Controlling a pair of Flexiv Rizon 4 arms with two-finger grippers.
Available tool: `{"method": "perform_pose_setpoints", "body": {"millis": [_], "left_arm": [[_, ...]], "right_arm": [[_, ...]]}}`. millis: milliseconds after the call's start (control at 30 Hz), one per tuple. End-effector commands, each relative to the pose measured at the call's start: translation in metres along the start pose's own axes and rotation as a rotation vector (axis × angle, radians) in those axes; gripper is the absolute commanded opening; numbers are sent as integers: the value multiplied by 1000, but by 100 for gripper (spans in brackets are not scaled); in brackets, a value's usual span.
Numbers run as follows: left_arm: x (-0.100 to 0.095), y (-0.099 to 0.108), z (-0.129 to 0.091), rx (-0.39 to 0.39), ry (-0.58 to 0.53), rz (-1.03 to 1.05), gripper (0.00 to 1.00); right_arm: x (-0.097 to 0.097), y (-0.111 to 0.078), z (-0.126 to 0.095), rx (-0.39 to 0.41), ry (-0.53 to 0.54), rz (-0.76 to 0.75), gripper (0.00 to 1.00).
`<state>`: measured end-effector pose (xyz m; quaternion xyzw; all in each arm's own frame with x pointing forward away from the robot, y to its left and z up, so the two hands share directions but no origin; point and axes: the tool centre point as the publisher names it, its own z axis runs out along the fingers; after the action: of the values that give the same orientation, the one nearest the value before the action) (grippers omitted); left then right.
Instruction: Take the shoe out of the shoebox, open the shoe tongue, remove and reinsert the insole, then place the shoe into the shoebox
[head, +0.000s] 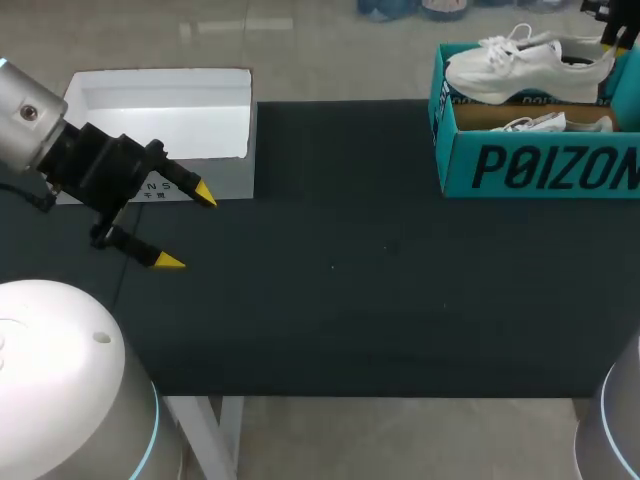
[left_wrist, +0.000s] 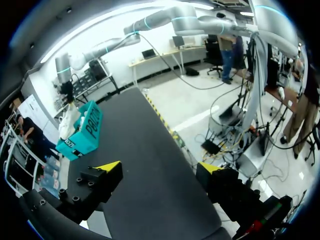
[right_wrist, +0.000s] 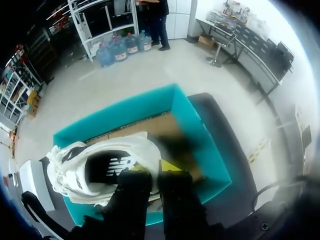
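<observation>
A white shoe (head: 525, 62) hangs just above the teal shoebox (head: 540, 165) at the table's far right. My right gripper (head: 613, 38) is shut on its heel end. In the right wrist view the fingers (right_wrist: 134, 192) stand close together, pinching the heel rim of the shoe (right_wrist: 75, 167) over the open shoebox (right_wrist: 200, 135). A second white shoe (head: 555, 123) lies inside the box. My left gripper (head: 186, 227) stands open and holds nothing, high over the table's left side and far from the box. From the left wrist view, beyond my left gripper (left_wrist: 160, 167), the shoebox (left_wrist: 82, 135) and the lifted shoe (left_wrist: 69, 117) show far ahead.
A white box lid (head: 160, 115) lies open side up at the back left, just behind my left gripper. The dark table mat (head: 350, 280) stretches between the lid and the shoebox.
</observation>
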<state>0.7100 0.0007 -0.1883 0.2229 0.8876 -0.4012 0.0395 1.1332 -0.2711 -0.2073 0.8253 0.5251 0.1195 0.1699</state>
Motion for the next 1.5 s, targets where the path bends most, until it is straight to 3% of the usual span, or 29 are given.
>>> {"method": "perform_pose_setpoints", "body": {"millis": [33,267,1000,1500], "left_arm": [[0,0,0,-3,3,-1,100],[0,0,0,-3,3,-1,100],[0,0,0,-3,3,-1,100],[0,0,0,-3,3,-1,100]], "right_arm": [[-1,10,17,16,3,-7,0],[-15,27,22,23,12,8,0],[-33,42,71,59,27,-35,0],[-45,31,95,85,46,-31,0]]}}
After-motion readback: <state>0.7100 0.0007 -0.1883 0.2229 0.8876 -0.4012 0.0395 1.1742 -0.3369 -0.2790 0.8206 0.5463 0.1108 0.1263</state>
